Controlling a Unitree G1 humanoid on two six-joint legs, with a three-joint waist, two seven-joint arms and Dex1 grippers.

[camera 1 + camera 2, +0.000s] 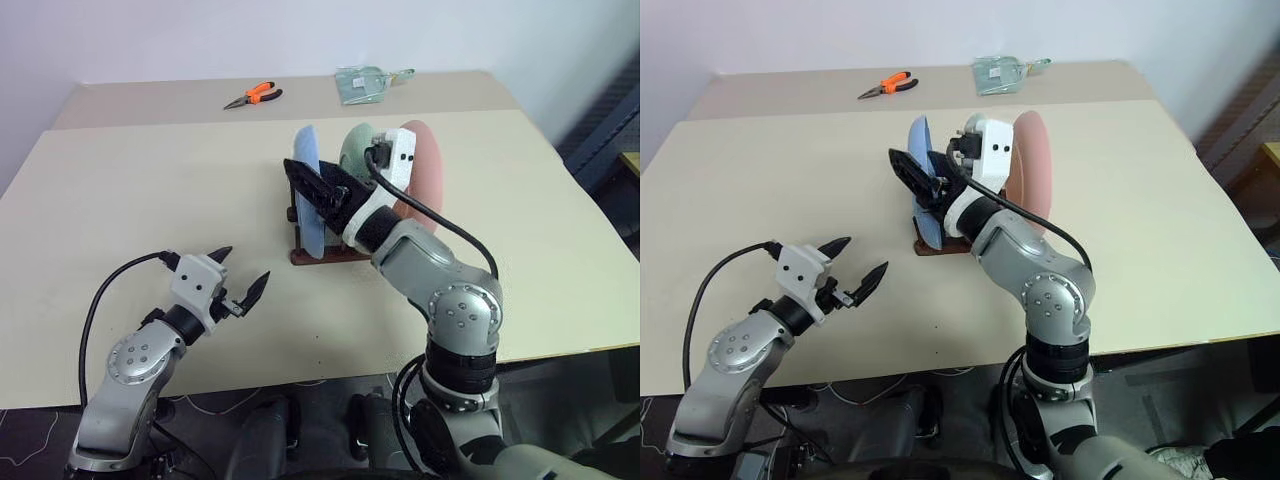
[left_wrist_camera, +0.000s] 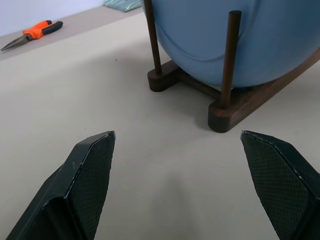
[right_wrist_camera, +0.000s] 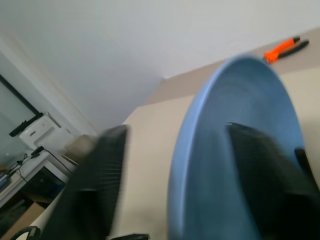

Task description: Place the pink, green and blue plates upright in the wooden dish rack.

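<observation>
Left tool (image 1: 244, 279) hovers wide open and empty over the surface (image 1: 120, 200), the wooden dish rack (image 2: 235, 107) ahead of its tips. Right tool (image 1: 923, 178) straddles the blue plate (image 1: 308, 190), fingers spread either side of the rim, apparently releasing. Green plate (image 1: 352, 146) and pink plate (image 1: 1033, 165) stand behind it. Best withdrawal seems straight back, without nudging the rim.

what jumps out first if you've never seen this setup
Three plates stand upright in the wooden dish rack mid-table: blue plate, green plate, pink plate. The right gripper straddles the blue plate's rim, jaws apart. Orange pliers lie at the table's far edge.
</observation>
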